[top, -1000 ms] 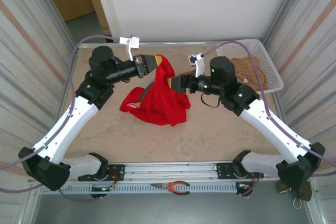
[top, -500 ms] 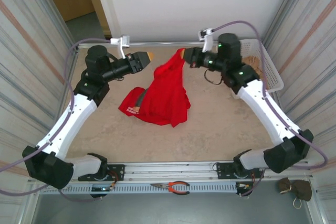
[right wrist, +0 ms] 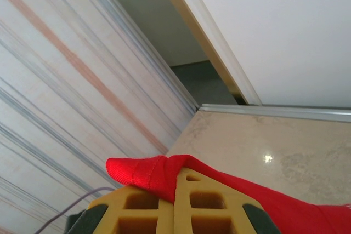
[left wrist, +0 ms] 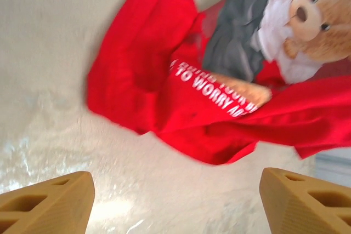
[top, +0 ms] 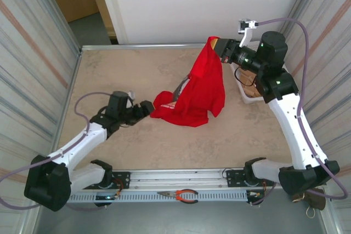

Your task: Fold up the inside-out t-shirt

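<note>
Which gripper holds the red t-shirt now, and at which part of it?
The right gripper pinches a hemmed edge of the t-shirt; the left gripper is open, empty.

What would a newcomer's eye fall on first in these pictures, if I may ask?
The bright red t-shirt hangs from the shut right gripper, high over the far right of the table, its lower part pooled on the surface. The left gripper sits low at the cloth's left edge, jaws open, and its wrist view shows a teddy-bear print and white lettering.
</note>
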{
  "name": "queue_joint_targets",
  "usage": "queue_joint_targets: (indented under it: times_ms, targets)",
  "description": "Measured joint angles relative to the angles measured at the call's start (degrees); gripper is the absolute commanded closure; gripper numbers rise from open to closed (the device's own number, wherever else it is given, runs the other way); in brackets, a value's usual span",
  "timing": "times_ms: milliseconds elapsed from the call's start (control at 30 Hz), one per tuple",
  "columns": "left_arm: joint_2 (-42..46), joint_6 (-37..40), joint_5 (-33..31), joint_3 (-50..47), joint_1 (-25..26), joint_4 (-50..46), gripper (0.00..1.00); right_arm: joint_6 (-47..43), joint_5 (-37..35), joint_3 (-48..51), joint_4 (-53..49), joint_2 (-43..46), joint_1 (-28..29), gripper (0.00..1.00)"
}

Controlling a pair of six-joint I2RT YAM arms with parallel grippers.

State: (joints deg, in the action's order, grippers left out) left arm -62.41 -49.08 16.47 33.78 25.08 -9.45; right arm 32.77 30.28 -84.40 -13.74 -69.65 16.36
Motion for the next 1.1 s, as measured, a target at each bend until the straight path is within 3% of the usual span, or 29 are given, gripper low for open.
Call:
queue_joint_targets:
  times_ms: [233,500,533,567,633,667,833,1100]
  targets:
    - [-6.67,0.96,-8.0,2.34,10.05,2.97,0.17,0.24,0.0,0.31,-0.46,-0.11,0.0,1.0]
    - [-26.53,1.25,-11.67,14.27,13.64,8.15,0.16,0.26,0.02,0.17,-1.46,-0.04,-0.09,1.0]
    - [-29.38,1.25,-12.04,16.41,13.7,8.31,0.23,0.28,0.13,-0.17,-2.01,-0.07,-0.31,1.0]
    - [-31.54,1.49,-12.33,18.1,13.68,8.26,0.38,0.31,0.28,-0.79,-2.71,-0.13,-0.66,1.0]
    - [-35.76,1.75,-12.72,21.22,13.35,8.55,0.95,0.7,1.03,-3.48,-4.31,-0.63,-2.21,1.0]
    - [-36.94,1.97,-12.63,22.05,12.96,8.57,1.0,1.07,1.44,-4.87,-4.79,-0.9,-3.19,1.0]
    - [-34.01,5.79,-10.99,24.2,6.84,4.79,1.0,4.35,4.87,-14.62,-5.64,-2.36,-12.96,1.0]
    - [-12.94,12.46,-7.87,40.02,-4.39,-3.85,1.0,10.29,9.73,-21.68,-3.23,-2.56,-19.3,1.0]
